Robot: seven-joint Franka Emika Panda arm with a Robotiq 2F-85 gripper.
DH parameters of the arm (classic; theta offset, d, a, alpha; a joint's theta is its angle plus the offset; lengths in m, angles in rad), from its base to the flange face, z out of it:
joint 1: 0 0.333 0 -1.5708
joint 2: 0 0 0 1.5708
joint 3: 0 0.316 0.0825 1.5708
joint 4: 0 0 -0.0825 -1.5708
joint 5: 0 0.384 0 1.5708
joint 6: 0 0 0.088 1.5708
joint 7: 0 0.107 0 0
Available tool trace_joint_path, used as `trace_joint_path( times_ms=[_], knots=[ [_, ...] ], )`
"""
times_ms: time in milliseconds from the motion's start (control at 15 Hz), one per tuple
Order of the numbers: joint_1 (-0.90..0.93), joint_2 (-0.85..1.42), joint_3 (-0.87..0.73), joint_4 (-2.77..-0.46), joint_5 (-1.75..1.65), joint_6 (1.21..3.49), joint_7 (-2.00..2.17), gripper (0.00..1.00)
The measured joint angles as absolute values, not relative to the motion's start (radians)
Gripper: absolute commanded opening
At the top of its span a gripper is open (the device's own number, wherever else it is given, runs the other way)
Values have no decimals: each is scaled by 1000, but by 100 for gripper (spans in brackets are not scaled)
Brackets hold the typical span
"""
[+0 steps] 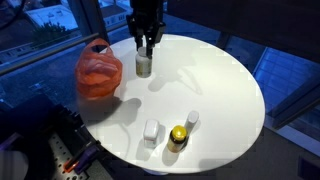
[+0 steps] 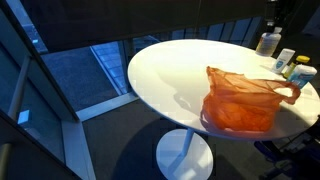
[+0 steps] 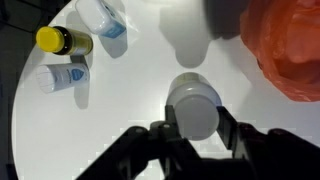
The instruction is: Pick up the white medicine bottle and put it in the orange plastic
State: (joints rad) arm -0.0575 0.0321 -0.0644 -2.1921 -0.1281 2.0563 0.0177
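Observation:
The white medicine bottle (image 1: 143, 66) hangs upright in my gripper above the round white table (image 1: 220, 80), just beside the orange plastic bag (image 1: 99, 70). My gripper (image 1: 147, 45) comes down from above with its fingers on the top of the bottle. In the wrist view the gripper (image 3: 196, 125) has one finger against each side of the bottle (image 3: 194, 100). The orange bag (image 3: 295, 45) fills the upper right of that view. In an exterior view the bottle (image 2: 266, 43) is behind the bag (image 2: 240, 100).
A yellow-capped dark bottle (image 1: 178, 136), a white box (image 1: 152, 131) and a small white bottle (image 1: 191, 119) sit near the table's front edge. They also show in the wrist view, yellow-capped bottle (image 3: 62, 41) and small bottle (image 3: 60, 77). Dark windows surround the table.

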Motion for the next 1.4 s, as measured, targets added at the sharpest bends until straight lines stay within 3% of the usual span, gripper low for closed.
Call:
trace_joint_path(
  times_ms=[1400],
  knots=[
    [71,-88,58,-2280,-56,1995,-44,19]
  ],
)
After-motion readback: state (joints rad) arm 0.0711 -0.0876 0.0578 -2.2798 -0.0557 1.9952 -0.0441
